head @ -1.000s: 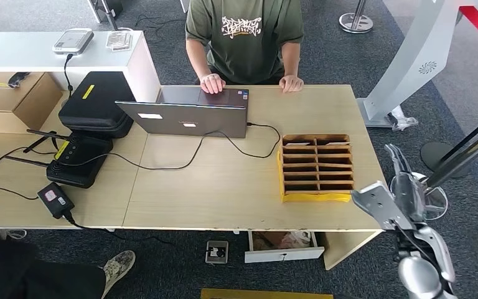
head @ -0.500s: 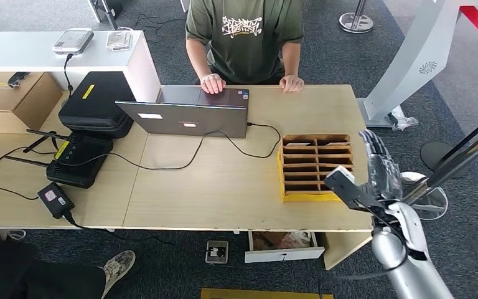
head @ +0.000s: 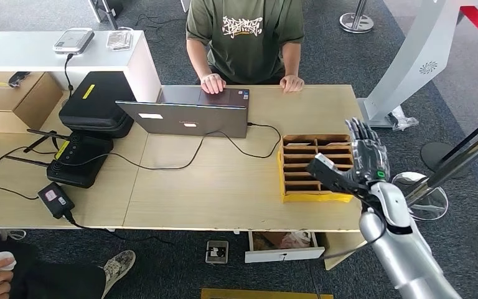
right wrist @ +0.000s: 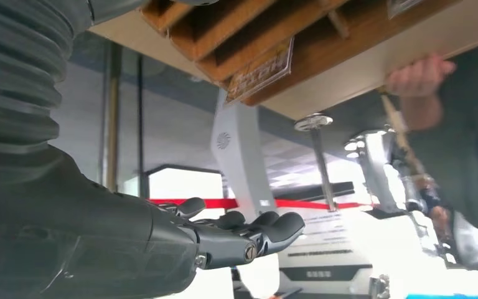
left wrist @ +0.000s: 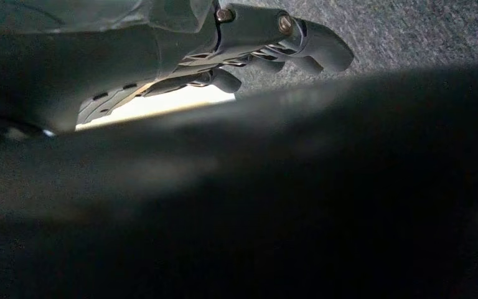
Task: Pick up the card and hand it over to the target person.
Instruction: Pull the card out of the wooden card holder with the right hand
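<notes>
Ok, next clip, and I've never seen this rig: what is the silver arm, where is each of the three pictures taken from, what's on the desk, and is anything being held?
It is a two-armed humanoid robot. The head view looks down from high on its body; the other two come from cameras behind each wrist, so they look turned.

The right hand, fingers spread and holding nothing, is at the right edge of the wooden card organizer on the table.

The left hand shows near grey carpet with nothing seen in it; whether its fingers are apart is unclear.

Also there: a laptop with a person seated behind it, and a black case.
</notes>
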Robot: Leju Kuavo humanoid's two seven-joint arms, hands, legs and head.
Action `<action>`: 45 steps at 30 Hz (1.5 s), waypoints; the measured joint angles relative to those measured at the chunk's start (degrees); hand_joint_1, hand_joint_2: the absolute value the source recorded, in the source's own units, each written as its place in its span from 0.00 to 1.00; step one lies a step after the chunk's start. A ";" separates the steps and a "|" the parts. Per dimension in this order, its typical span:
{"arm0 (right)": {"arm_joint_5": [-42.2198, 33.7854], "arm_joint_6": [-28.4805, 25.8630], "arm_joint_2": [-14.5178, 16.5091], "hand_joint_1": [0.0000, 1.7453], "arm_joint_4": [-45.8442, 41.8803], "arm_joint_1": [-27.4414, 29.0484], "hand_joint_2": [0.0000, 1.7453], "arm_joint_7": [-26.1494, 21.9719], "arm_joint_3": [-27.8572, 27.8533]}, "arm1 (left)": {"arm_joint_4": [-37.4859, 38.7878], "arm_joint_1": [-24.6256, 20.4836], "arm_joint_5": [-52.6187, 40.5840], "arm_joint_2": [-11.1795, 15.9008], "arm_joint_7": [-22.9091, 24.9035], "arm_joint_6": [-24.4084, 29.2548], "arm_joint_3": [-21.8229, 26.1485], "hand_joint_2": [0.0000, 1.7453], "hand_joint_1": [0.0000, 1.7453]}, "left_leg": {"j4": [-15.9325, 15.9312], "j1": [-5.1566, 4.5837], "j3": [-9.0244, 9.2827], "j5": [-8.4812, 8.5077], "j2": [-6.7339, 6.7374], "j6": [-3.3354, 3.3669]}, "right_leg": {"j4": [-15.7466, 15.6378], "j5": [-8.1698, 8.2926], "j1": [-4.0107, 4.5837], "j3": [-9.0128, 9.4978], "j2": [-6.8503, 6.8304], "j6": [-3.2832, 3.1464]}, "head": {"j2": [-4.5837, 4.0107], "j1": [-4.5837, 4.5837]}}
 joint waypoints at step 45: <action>0.15 -0.96 -5.36 0.02 13.13 -8.40 1.00 2.38 5.33 | 0.47 0.46 -1.91 -0.57 -7.29 0.98 -1.31 0.00 0.00 | 0.10 -0.03 -0.13 0.02 -0.27 -0.01 | 0.10 -0.07 -0.03 -0.06 -0.26 0.01 | 0.00 0.00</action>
